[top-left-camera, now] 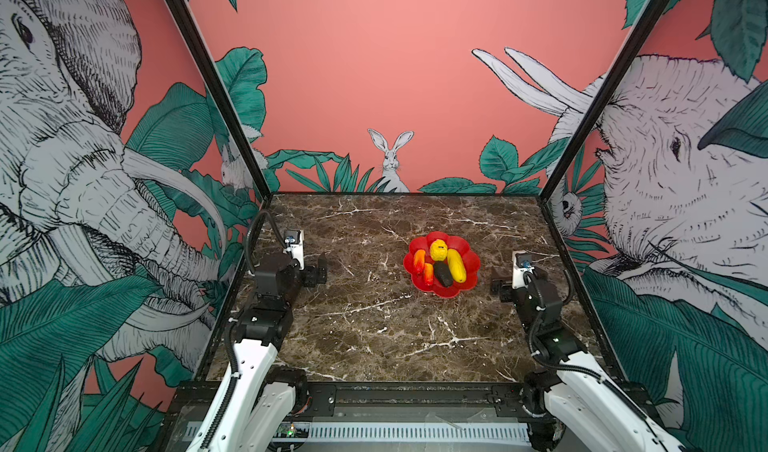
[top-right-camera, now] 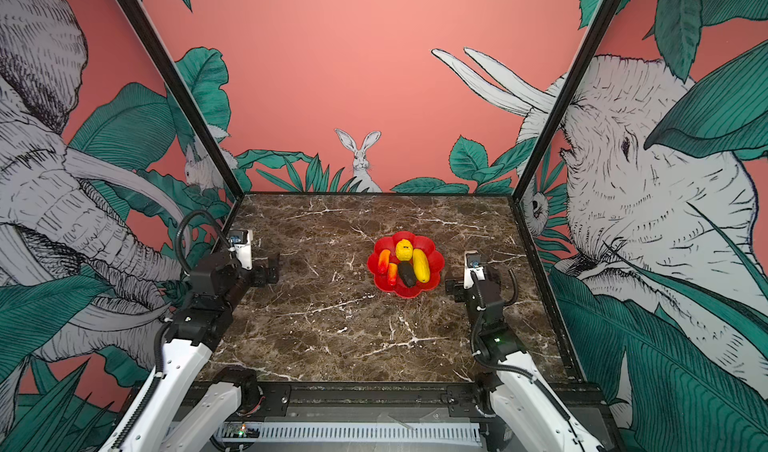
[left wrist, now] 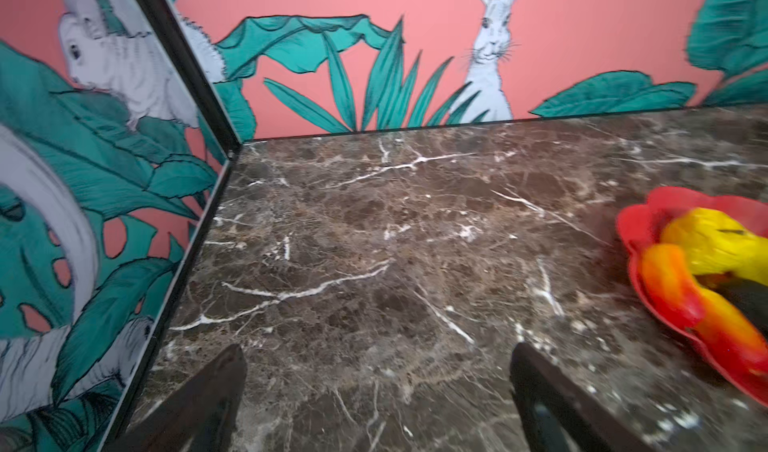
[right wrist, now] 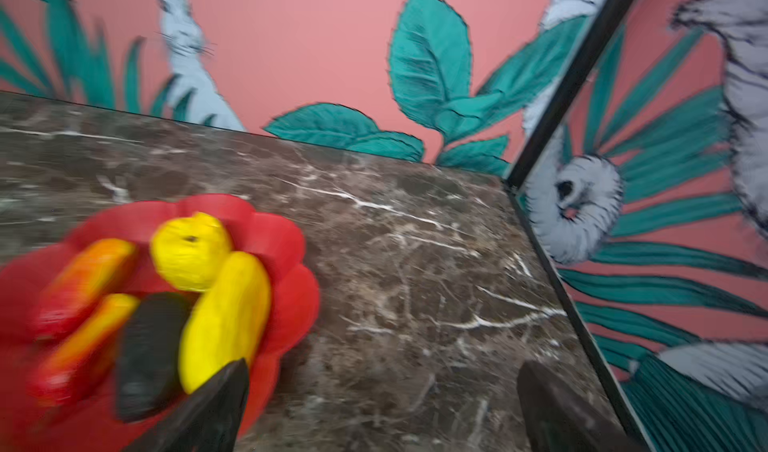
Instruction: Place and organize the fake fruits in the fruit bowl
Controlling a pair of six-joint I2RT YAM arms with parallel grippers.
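A shallow red flower-shaped fruit bowl (top-left-camera: 420, 244) sits on a dark marbled desk (top-left-camera: 374, 329). All five fake fruits lie inside it. A bumpy round yellow one (top-left-camera: 438, 250) sits toward the bowl's far rim and a long yellow one (top-left-camera: 456, 265) lies along its right side. A dark oval (top-left-camera: 443, 274) is in the middle toward the near rim, and two orange-red ones (top-left-camera: 419, 260) (top-left-camera: 428, 274) lie side by side on the left.

The left end effector (left wrist: 378, 349) waits well to the left of the bowl. The right end effector (right wrist: 384, 366) is near the bowl's right rim. Both stand wide open and hold nothing.

The fruits look like light, stiff, glossy plastic, and are probably slippery. Any tidying grip would best close across a long piece's narrow middle. The bowl looks light too and may slide if nudged.
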